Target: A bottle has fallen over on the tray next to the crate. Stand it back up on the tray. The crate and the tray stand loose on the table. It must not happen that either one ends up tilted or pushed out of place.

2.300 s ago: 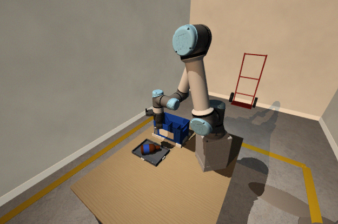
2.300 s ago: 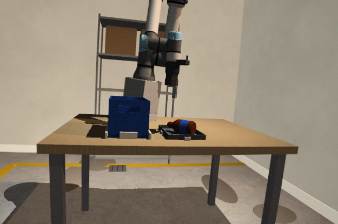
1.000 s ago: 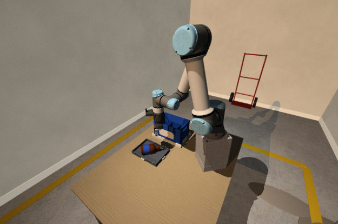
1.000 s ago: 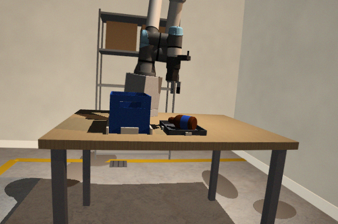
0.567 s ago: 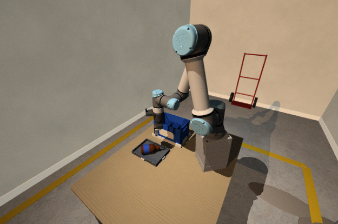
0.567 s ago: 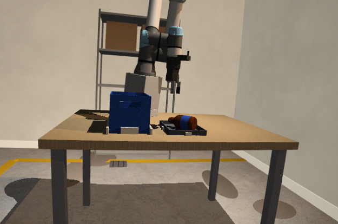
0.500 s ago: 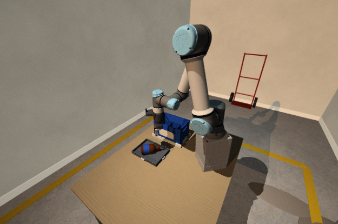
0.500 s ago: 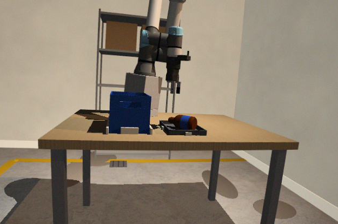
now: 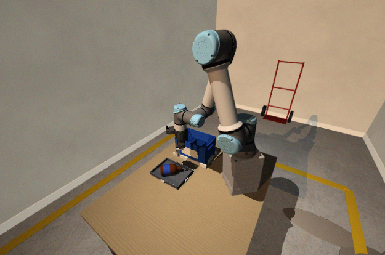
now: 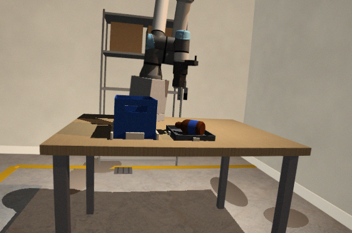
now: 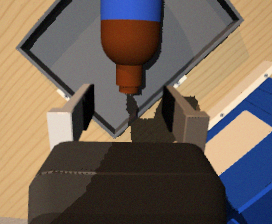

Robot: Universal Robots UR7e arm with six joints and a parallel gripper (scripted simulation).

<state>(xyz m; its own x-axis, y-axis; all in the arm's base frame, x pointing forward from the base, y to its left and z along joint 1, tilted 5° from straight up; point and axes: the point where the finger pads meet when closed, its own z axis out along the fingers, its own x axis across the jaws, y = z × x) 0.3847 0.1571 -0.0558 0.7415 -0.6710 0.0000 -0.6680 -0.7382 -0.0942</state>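
Observation:
A brown bottle [image 9: 170,169] with a blue band lies on its side on the dark grey tray [image 9: 172,175]. It also shows in the exterior view [image 10: 191,126] on the tray [image 10: 190,135], and in the wrist view [image 11: 131,19] with its neck toward my fingers. My gripper [image 9: 177,151] is open and empty. It hangs above the tray's corner nearest the crate, well above the bottle's neck end, as seen in the exterior view [image 10: 183,96]. In the wrist view the two fingers stand apart on either side of the bottle's cap, higher than it.
The blue crate [image 9: 198,147] stands right beside the tray, next to my gripper; it shows at the table's left in the exterior view [image 10: 134,120]. The robot's pedestal [image 9: 243,172] stands at the table's edge. A shelf rack [image 10: 124,56] is behind the table.

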